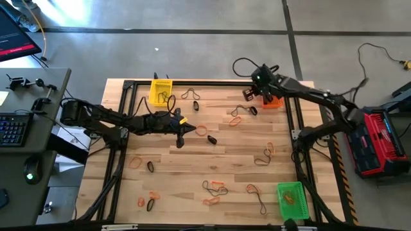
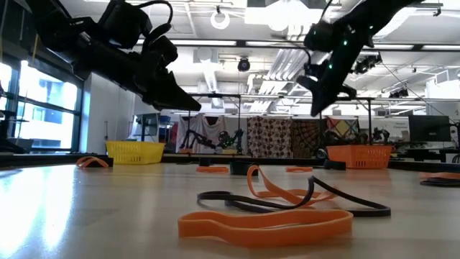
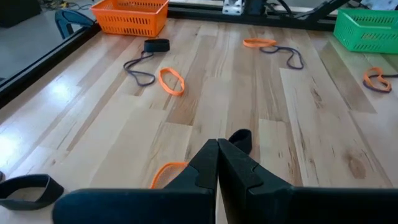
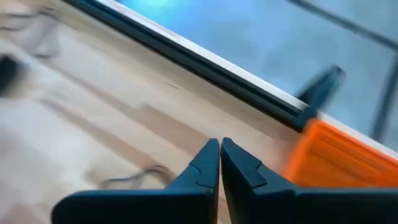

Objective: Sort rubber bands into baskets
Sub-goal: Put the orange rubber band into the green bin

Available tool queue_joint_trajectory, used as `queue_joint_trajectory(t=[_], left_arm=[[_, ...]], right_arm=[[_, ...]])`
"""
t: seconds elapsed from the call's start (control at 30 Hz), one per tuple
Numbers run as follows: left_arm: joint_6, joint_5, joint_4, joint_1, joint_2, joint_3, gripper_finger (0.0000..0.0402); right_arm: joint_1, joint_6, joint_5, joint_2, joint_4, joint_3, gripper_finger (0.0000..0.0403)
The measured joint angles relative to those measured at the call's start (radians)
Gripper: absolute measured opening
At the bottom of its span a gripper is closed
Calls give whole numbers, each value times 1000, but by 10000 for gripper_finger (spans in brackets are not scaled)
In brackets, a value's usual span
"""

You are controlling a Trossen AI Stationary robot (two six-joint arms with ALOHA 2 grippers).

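Observation:
Orange, black and olive-tan rubber bands lie scattered flat on the wooden table (image 1: 212,160): an orange one (image 1: 201,130) and a black one (image 1: 212,139) just right of my left gripper (image 1: 182,133). That gripper hovers shut over the table's middle, touching nothing (image 3: 217,144). My right gripper (image 1: 249,94) is shut with nothing showing between its fingers (image 4: 219,143); it hangs above the far edge beside the orange basket (image 1: 271,101). The yellow basket (image 1: 160,91) stands at the far left and the green basket (image 1: 290,199) at the near right.
A black metal frame (image 1: 122,128) runs around the table. More bands lie near the front edge (image 2: 266,221), along the left side (image 1: 135,162) and on the right (image 1: 268,151). A red and black case (image 1: 379,141) sits on the floor at right.

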Motion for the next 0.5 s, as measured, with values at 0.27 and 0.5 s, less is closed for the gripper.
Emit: queue_joint_trajectory(t=[0.27, 0.5], left_arm=[[3, 4, -15, -5, 0, 0, 0], [44, 5, -15, -45, 0, 0, 0]], right_arm=[[199, -26, -4, -86, 289, -177, 1], [378, -117, -5, -94, 445, -276, 0]])
